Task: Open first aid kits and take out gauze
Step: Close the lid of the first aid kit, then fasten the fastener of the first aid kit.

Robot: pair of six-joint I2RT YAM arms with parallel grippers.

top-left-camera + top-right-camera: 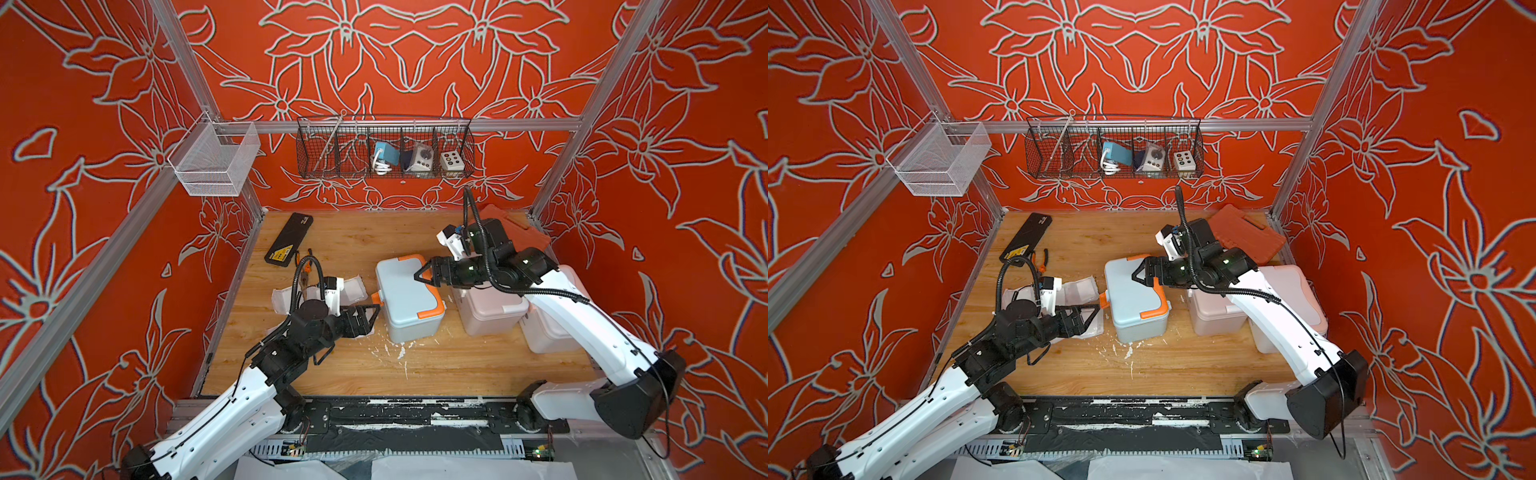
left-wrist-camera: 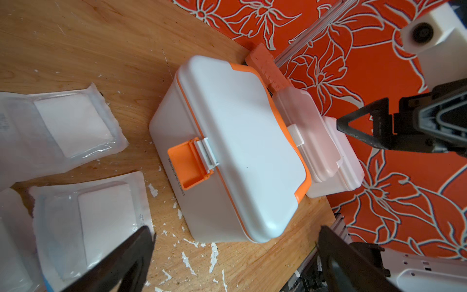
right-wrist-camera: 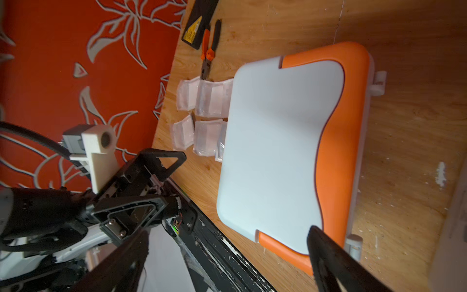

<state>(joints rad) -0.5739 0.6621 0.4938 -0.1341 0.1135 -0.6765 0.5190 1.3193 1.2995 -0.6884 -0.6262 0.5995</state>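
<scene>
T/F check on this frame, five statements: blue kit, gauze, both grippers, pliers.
1. The blue kit has its lid down. True.
2. The left gripper holds gauze. False: it is open and empty; the gauze lies on the table.
3. Gauze lies beside the blue kit. True.
4. The right gripper is shut. False: it is open, above the blue kit's lid.
5. The pliers lie on the blue kit's lid. False: they lie on the table by the black case.
</scene>
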